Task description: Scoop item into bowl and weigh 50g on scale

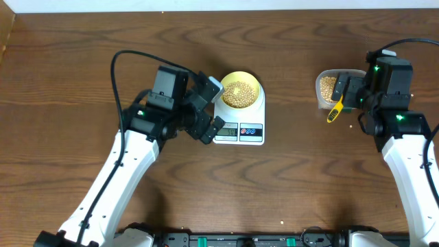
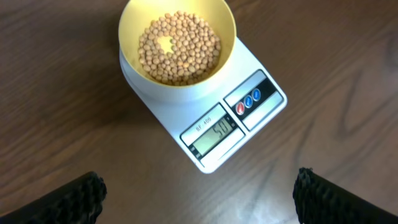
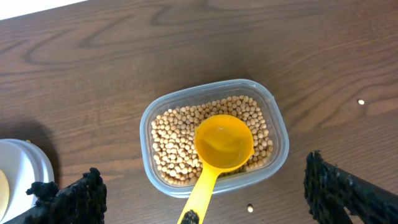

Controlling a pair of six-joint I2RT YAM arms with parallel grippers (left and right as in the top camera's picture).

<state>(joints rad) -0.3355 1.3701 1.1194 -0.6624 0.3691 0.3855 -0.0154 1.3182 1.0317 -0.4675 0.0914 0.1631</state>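
While gaping empty: left claw [image 2: 205, 196], right claw [image 3: 205, 199]. Seems checking stage, with beans [image 2: 186, 59] in bowl [image 2: 228, 34] on scale [image 2: 211, 102], scoop [image 3: 224, 144] in tub [image 3: 277, 124]. Next needs reading blurred display [image 2: 213, 138].

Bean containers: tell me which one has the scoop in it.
The clear tub on the table, its beans under the yellow scoop. The yellow bowl sits on the scale, scoopless.
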